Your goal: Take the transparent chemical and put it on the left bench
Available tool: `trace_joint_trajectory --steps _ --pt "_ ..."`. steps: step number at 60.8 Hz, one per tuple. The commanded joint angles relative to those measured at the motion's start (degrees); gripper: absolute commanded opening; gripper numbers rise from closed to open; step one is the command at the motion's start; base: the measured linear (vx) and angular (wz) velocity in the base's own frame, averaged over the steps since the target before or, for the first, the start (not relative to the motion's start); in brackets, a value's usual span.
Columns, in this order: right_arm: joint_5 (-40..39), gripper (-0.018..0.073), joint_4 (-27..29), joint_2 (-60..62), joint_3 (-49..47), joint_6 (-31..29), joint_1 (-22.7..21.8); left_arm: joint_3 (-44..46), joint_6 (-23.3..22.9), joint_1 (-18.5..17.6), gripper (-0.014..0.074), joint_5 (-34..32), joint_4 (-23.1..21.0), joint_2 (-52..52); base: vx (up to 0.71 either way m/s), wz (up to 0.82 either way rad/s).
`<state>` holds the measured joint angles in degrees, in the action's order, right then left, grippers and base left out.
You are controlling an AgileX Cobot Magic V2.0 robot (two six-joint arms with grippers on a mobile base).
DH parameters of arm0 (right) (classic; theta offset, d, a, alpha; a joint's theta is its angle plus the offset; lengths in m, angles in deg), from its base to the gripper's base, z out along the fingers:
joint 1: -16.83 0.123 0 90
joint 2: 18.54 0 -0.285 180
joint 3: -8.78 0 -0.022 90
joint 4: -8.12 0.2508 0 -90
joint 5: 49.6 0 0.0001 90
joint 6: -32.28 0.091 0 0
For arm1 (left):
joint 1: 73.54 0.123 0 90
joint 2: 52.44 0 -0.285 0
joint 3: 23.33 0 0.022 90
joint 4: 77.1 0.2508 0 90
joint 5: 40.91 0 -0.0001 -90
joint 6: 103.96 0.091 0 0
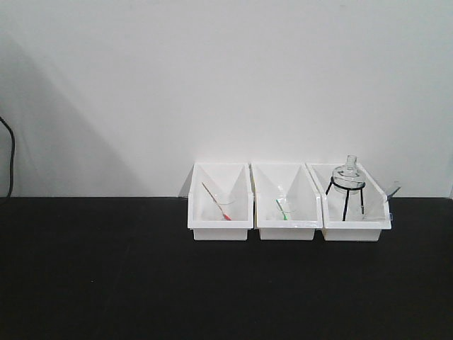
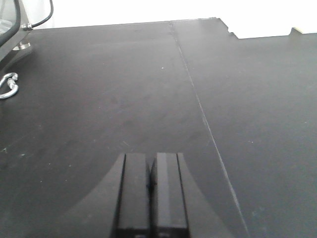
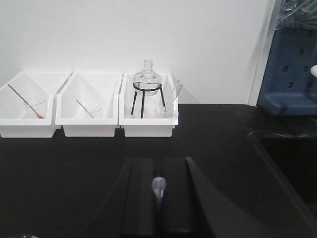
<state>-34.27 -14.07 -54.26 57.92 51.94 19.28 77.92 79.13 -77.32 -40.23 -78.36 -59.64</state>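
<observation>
Plain white wall [image 1: 226,71] behind a matte black counter top [image 1: 141,283]. Three white plastic open-front bins sit side by side against the wall, touching or nearly so. Left white bin [image 1: 220,232]: one small clear beaker with a red stick [image 1: 223,207] leaning in it. Middle white bin [image 1: 287,232]: one small clear beaker with a green stick [image 1: 285,209]. Right white bin [image 1: 357,234]: a clear round-bottomed glass flask [image 1: 350,173] seated upright on a black wire tripod stand [image 1: 345,202]. At that bin's front right corner stands the small transparent glass beaker [image 3: 161,112], its pale clear stirring rod [image 3: 177,91] slanting up and out over the right wall. No arm touches it. Right wrist view: a recessed black sink basin [image 3: 292,163] to the right of the bins and a blue perforated rack [image 3: 292,69] behind it. Right gripper [image 3: 158,208] is well short of the bins, jaws clenched; a small pale bluish nub shows at the seam, identity unclear. Left gripper [image 2: 151,198] is clenched on nothing, over a bare black surface [image 2: 99,99] with a thin seam line [image 2: 198,104].
</observation>
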Motion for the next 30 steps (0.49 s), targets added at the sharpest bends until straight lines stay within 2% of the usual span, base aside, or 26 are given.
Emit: trace_joint_trajectory --steps 1,11,17,22,30 --pt "-4.2 -0.0003 -0.5 -0.2 -1.7 -0.1 -0.1 -0.9 -0.4 -0.1 -0.0003 -4.5 0.0 1.1 0.01 -0.02" --pt "-4.8 -0.0003 -0.4 -0.2 -1.7 -0.1 -0.1 -0.9 -0.4 -0.1 -0.0003 -4.5 0.0 1.1 0.00 0.00" --pt "-9.2 -0.0003 -0.8 -0.6 -1.7 -0.1 -0.1 -0.9 -0.4 -0.1 -0.0003 -4.5 0.0 1.1 0.00 0.00" --pt "-18.1 -0.0001 -0.1 -2.6 -1.7 -0.1 0.1 -0.9 -0.4 -0.1 -0.0003 -4.5 0.0 1.1 0.00 0.00" --pt "-39.5 -0.0001 -0.6 -10.6 -1.7 1.9 1.2 -0.9 -0.4 -0.1 -0.0003 -4.5 0.0 1.1 0.00 0.00"
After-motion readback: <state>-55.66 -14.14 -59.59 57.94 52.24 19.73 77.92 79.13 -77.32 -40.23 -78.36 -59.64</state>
